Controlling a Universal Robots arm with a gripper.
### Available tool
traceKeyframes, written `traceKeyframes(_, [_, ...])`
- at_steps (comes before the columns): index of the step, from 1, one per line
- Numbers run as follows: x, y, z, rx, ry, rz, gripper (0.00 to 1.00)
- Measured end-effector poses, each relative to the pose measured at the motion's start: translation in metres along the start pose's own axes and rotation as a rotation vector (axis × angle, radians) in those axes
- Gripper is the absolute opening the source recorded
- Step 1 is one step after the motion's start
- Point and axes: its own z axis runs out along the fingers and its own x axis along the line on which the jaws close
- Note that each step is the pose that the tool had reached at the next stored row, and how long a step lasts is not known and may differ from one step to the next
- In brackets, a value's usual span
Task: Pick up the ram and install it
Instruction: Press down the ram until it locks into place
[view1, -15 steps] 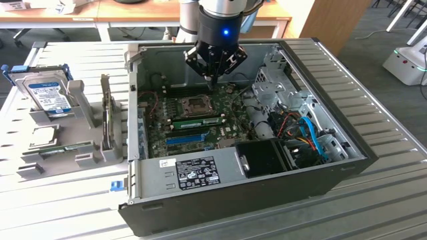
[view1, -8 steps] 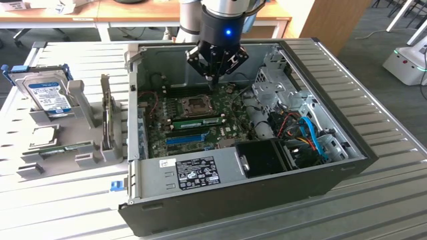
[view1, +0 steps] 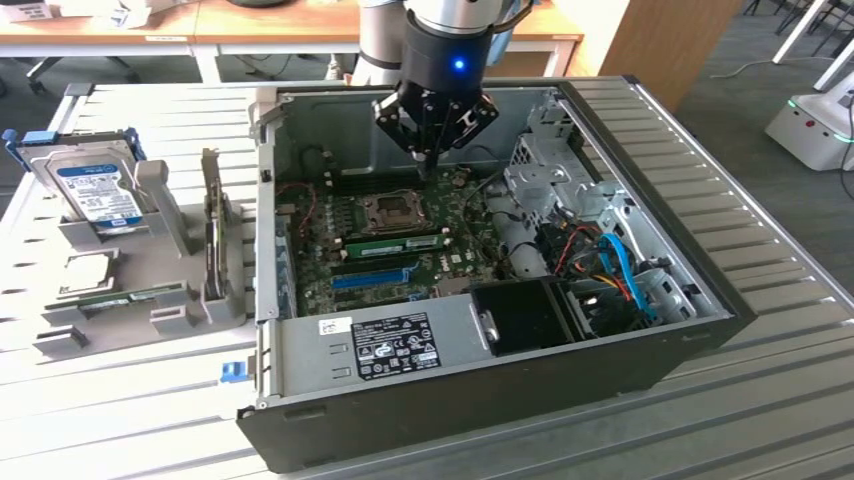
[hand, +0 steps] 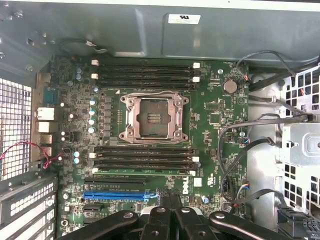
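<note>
You are holding the gripper (view1: 427, 165) with its fingers pressed together and nothing between them, hanging above the board (view1: 461, 215) near the CPU socket (view1: 395, 208). A ram (view1: 400, 243) is lying along the slot between that socket and the blue slot (view1: 370, 279). In the wrist view it is showing as a pale green edge (hand: 145, 170). A second green stick (view1: 120, 298) is resting in the grey rack (view1: 200, 310) outside the case (view1: 694, 330), well apart from the gripper.

Judging by this, you are working on seating the stick. If you are pressing, you should be coming straight down on its top edge with the closed tips, centred along its length, and watching that both end latches are closing evenly.

The board is reading "DELL" (hand: 184, 186) beside the blue slot. The white labels on the case wall (hand: 183, 19) and the hard drive (view1: 96, 190) are too small to read.
</note>
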Motion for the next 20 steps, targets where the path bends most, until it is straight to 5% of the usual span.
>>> traceKeyframes(12, [0.021,0.0001,0.0003,0.0,-0.0002,0.0,0.11])
traceKeyframes(20, [0.022,0.0,0.0003,0.0001,0.0007,0.0,0.11])
